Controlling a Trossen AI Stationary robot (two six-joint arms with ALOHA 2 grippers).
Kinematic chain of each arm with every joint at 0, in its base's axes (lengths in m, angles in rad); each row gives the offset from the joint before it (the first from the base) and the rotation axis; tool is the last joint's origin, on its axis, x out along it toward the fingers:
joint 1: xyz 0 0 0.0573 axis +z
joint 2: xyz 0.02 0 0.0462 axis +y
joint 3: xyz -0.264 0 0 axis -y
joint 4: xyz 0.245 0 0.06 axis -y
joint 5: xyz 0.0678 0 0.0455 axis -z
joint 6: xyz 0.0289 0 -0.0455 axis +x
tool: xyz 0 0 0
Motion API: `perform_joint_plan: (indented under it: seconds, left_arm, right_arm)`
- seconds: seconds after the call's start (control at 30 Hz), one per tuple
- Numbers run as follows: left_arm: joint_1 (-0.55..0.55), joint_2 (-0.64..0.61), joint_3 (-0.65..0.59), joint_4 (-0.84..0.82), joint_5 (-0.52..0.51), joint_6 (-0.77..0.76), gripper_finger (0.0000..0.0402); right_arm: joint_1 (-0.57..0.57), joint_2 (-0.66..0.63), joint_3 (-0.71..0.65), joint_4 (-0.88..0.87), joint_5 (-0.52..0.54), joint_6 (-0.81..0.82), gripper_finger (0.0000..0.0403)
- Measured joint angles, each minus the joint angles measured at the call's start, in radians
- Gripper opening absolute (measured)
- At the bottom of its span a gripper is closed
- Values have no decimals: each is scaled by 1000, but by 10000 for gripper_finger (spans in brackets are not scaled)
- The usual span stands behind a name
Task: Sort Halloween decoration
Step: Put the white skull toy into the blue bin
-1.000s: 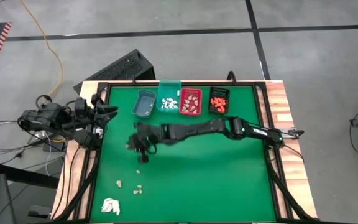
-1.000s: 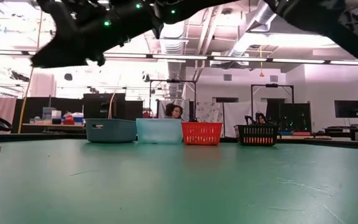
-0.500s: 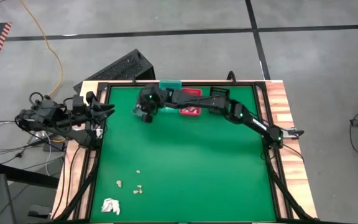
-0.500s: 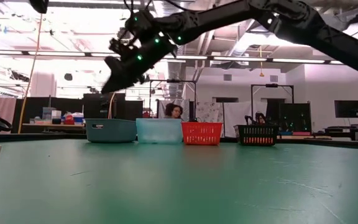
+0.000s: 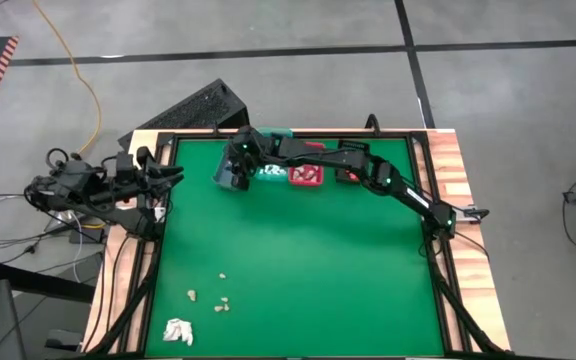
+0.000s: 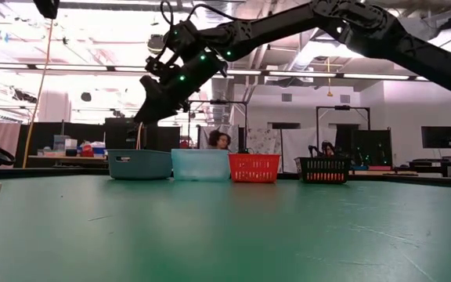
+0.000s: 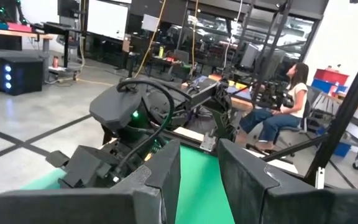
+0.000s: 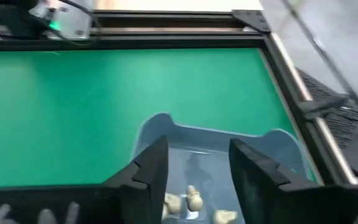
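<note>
Swung across from mid-surface a second ago, the right arm now hangs its right tool over the grey bin at the left end of the far row. In the right wrist view, three pale beige pieces lie on the bin's floor directly beneath the spread fingers, with nothing pinched between them; I judge the drop as just made.

Of the Halloween decoration left to sort, a loose cluster of tan pieces lies on the green surface near its front left corner, just beside a white papery wad. That cluster sits well apart from the right tool, down the surface towards the front. The pieces are too small to read any long axis.

Next along the row stand the teal bin, the red bin and the black bin.

At the left edge the left tool waits off the mat, fingers parted and holding nothing. It looks the nearer one to the cluster, though the right arm seems to be doing the work.
</note>
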Motion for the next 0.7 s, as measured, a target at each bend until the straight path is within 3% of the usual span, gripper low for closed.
perform_joint_plan:
  seconds: [0.23,0.4,0.7]
  left_arm:
    - [0,0,0,-10,1,-1,99]
    - [0,0,0,-31,-5,-11,99]
    - [0,1,0,-33,-6,-17,99]
  right_arm:
    - [109,-4,0,36,-241,16,188]
    - [231,3,-1,65,-232,-32,188]
    - [398,67,-2,127,-111,-41,189]
